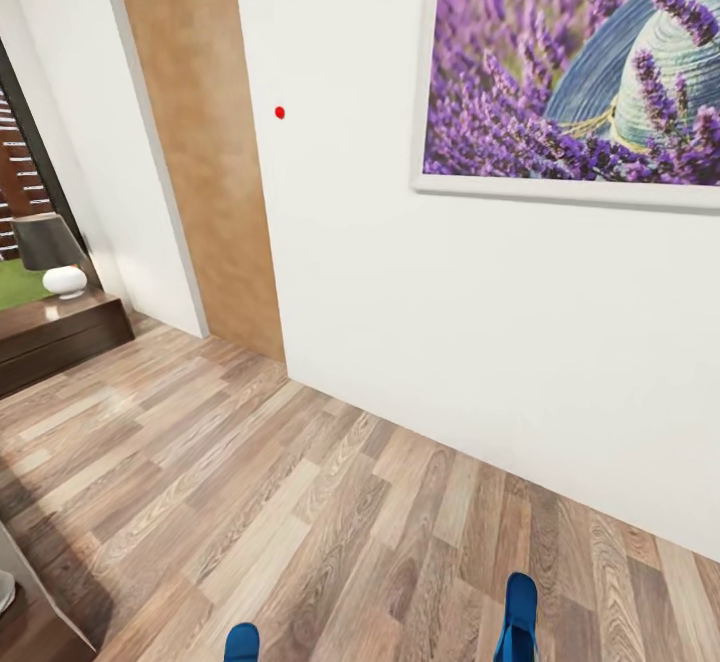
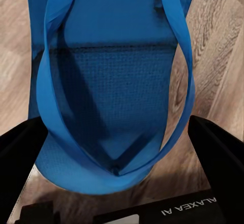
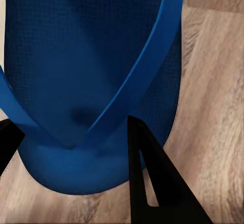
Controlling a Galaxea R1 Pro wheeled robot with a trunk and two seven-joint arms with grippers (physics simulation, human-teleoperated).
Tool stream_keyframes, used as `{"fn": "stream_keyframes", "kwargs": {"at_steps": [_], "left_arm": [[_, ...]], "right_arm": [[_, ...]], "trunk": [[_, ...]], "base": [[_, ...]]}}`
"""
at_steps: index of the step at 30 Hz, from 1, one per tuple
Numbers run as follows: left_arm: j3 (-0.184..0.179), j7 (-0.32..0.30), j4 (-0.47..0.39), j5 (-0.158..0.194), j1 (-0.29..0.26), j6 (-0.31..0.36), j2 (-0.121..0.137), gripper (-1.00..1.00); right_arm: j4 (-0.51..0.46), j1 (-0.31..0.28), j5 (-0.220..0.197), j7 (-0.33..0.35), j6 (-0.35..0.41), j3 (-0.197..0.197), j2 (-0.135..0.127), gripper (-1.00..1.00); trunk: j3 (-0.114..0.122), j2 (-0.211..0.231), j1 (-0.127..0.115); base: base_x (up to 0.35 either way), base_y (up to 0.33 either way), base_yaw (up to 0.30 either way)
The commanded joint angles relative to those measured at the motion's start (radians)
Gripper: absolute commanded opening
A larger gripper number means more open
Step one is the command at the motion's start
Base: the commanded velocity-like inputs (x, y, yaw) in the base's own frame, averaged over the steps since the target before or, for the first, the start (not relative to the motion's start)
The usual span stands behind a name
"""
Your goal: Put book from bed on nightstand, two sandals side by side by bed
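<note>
Sandals, two counted. Left wrist view: left sandal strap-side up, toe end between the black fingers of the left gripper, which grips it above the plank floor. Right wrist view: right gripper clamps the right sandal likewise. Head view adds both tips at the bottom edge, nightstand with one lamp far left, lavender picture on the wall.

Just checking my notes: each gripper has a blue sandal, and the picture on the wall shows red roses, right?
Not roses: the head view shows the picture full of purple lavender around a hat. The rest holds: the left gripper and right gripper each have a blue sandal.
</note>
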Motion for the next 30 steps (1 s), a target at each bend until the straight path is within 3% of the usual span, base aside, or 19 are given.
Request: {"fn": "stream_keyframes", "kwargs": {"at_steps": [1, 30], "left_arm": [[-0.008, -0.003, 0.001, 0.009, -0.001, -0.004, 0.000, -1.00], [-0.008, -0.003, 0.001, 0.010, -0.001, -0.004, 0.000, -1.00]], "right_arm": [[0.005, -0.002, -0.004, 0.006, -0.005, -0.004, 0.000, -1.00], [0.005, -0.002, -0.003, 0.006, -0.005, -0.003, 0.000, -1.00]], "trunk": [[-0.001, 0.000, 0.000], [-0.001, 0.000, 0.000]], "base": [[0.303, 0.000, 0.000], [0.303, 0.000, 0.000]]}}
